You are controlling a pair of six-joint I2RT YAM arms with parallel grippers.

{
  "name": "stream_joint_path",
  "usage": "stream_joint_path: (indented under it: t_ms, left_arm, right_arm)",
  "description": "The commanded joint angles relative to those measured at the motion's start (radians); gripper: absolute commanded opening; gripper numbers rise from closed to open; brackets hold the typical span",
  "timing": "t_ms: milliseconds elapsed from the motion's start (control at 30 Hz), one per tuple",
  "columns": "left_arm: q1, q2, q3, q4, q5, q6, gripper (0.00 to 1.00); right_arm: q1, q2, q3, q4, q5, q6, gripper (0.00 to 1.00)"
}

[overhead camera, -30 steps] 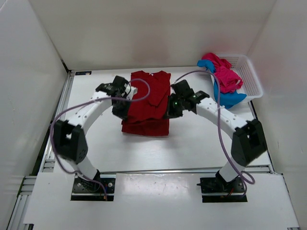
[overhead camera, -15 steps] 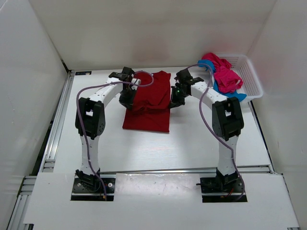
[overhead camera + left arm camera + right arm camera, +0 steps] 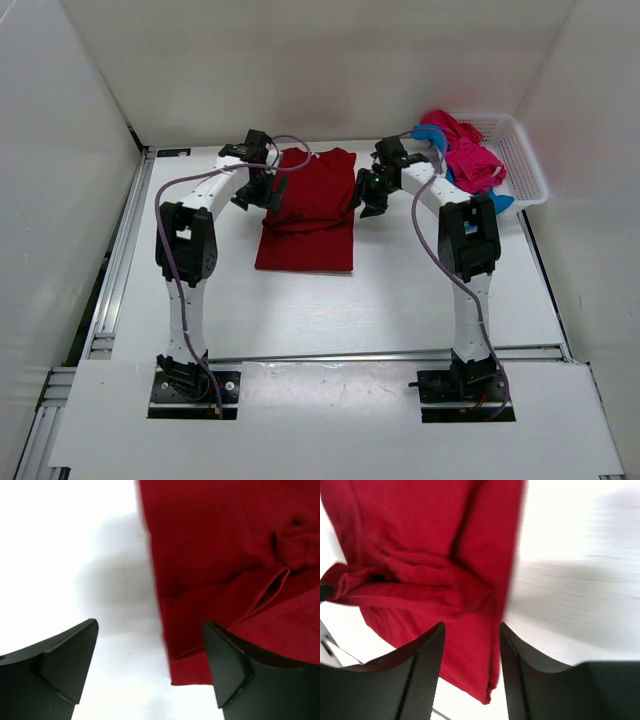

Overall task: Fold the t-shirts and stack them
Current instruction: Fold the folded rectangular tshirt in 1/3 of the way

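Observation:
The dark red t-shirt (image 3: 312,210) lies folded on the white table, also seen as the red cloth (image 3: 225,565) in the left wrist view and the red cloth (image 3: 430,570) in the right wrist view. My left gripper (image 3: 262,188) hovers at its left edge, jaws wide open, nothing between them (image 3: 150,655). My right gripper (image 3: 366,200) is above the shirt's right edge, jaws apart and empty (image 3: 472,655). The pink-magenta t-shirt (image 3: 468,155) and the blue t-shirt (image 3: 478,205) are heaped at the back right.
A white mesh basket (image 3: 520,160) stands in the back right corner, with the pink and blue shirts spilling over its left rim. White walls enclose the table on three sides. A metal rail (image 3: 115,270) runs along the left edge.
Both grippers have let go of the red shirt and opened. Both arms moved toward the back, and the shirt's top layer is still bunched across the middle.

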Motion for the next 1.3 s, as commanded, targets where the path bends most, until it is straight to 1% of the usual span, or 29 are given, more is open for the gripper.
stream_joint_path:
  t_ms: [0, 33, 100, 133, 167, 200, 267, 333, 433, 567, 667, 733, 767, 800, 900, 933, 1000, 1067, 1133, 1233, 1267]
  left_arm:
    - [0.067, -0.155, -0.002, 0.058, -0.025, -0.003, 0.98]
    - [0.076, -0.186, -0.030, 0.068, -0.013, -0.003, 0.99]
    - [0.085, -0.268, -0.102, 0.088, 0.038, -0.003, 0.99]
    - [0.085, -0.288, -0.188, 0.088, 0.053, -0.003, 0.99]
    - [0.085, -0.304, -0.229, 0.088, 0.091, -0.003, 0.97]
    - [0.085, -0.324, -0.312, 0.088, 0.104, -0.003, 0.95]
    - [0.068, -0.335, -0.389, 0.088, 0.148, -0.003, 0.92]
    - [0.032, -0.326, -0.469, 0.097, 0.185, -0.003, 0.92]
    - [-0.001, -0.283, -0.509, 0.097, 0.205, -0.003, 0.92]
    - [-0.013, -0.204, -0.485, 0.097, 0.181, -0.003, 0.92]
    - [-0.013, -0.170, -0.475, 0.097, 0.199, -0.003, 0.92]
    - [-0.013, -0.157, -0.475, 0.085, 0.222, -0.003, 0.82]
    - [-0.013, -0.146, -0.475, 0.085, 0.234, -0.003, 0.74]
    - [-0.013, -0.146, -0.475, 0.085, 0.243, -0.003, 0.55]
    - [-0.013, -0.146, -0.495, 0.085, 0.265, -0.003, 0.22]
    - [-0.013, -0.158, -0.495, 0.085, 0.265, -0.003, 0.12]
    - [-0.013, -0.184, -0.495, 0.085, 0.265, -0.003, 0.10]
    - [-0.013, -0.213, -0.514, 0.085, 0.280, -0.003, 0.10]
    - [-0.013, -0.291, -0.558, 0.075, 0.293, -0.003, 0.10]
    - [-0.036, -0.394, -0.639, 0.014, 0.239, -0.003, 0.10]
    - [-0.045, -0.417, -0.665, -0.007, 0.193, -0.003, 0.10]
  right_arm:
    - [-0.034, -0.135, -0.107, 0.003, 0.013, 0.034, 0.55]
    - [-0.034, -0.168, -0.148, 0.021, 0.024, 0.034, 0.57]
    - [-0.005, -0.247, -0.236, 0.049, 0.010, 0.023, 0.60]
    - [0.005, -0.269, -0.317, 0.063, -0.004, 0.023, 0.62]
    - [0.018, -0.286, -0.354, 0.086, -0.030, 0.023, 0.64]
    - [0.042, -0.310, -0.417, 0.098, -0.039, 0.023, 0.66]
    - [0.065, -0.321, -0.471, 0.136, -0.051, 0.056, 0.69]
    - [0.097, -0.308, -0.515, 0.152, -0.060, 0.075, 0.69]
    - [0.121, -0.278, -0.528, 0.152, -0.061, 0.109, 0.69]
    - [0.139, -0.265, -0.565, 0.170, -0.047, 0.147, 0.69]
    - [0.148, -0.265, -0.595, 0.170, -0.038, 0.156, 0.70]
    - [0.148, -0.265, -0.608, 0.180, -0.047, 0.165, 0.66]
    - [0.148, -0.265, -0.608, 0.180, -0.060, 0.165, 0.62]
    - [0.148, -0.265, -0.608, 0.190, -0.061, 0.175, 0.50]
    - [0.148, -0.265, -0.608, 0.210, -0.061, 0.175, 0.27]
    - [0.148, -0.254, -0.608, 0.222, -0.061, 0.175, 0.14]
    - [0.148, -0.243, -0.586, 0.223, -0.087, 0.175, 0.00]
    - [0.148, -0.255, -0.586, 0.223, -0.097, 0.184, 0.00]
    - [0.148, -0.310, -0.650, 0.223, -0.097, 0.172, 0.00]
    - [0.157, -0.418, -0.777, 0.213, -0.087, 0.147, 0.00]
    - [0.167, -0.447, -0.810, 0.195, -0.078, 0.136, 0.00]
